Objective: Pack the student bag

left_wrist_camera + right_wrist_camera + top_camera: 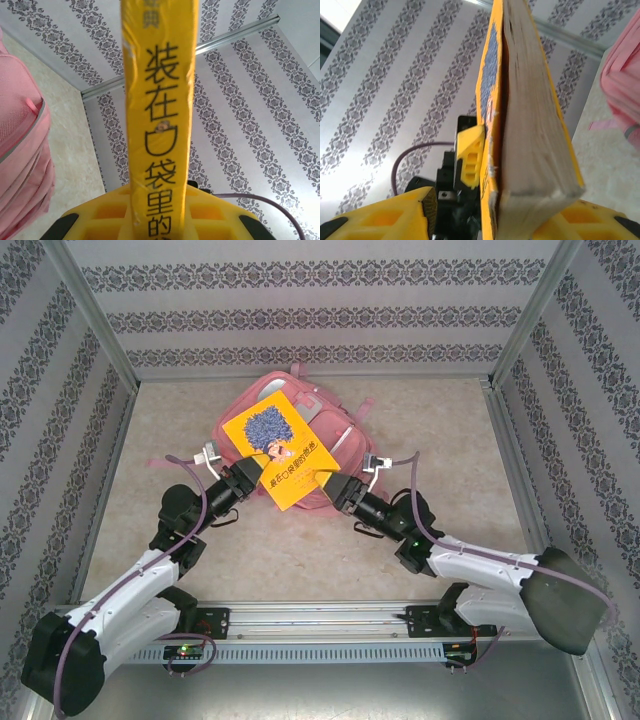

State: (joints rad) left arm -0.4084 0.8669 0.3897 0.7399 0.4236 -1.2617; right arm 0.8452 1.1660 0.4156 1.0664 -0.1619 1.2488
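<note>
The left pincer (243,483) is clamped on the spine of a yellow book (278,448). The right pincer (335,490) straddles the book's bottom page edge, jaws apart, one finger clear of the cover. Beyond both pincers, below the book, lies the pink student bag (310,400).

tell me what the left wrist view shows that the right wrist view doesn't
Left wrist: the book spine-on, black characters running down the yellow, clamped in the left gripper. Right wrist: the book's page edges and a sliver of its blue cover art, standing inside the right gripper, whose jaws leave a gap on one side; the left gripper's finger presses the far cover. Both: the same yellow book, the pink student bag at the frame's edge, the patterned wall.
</note>
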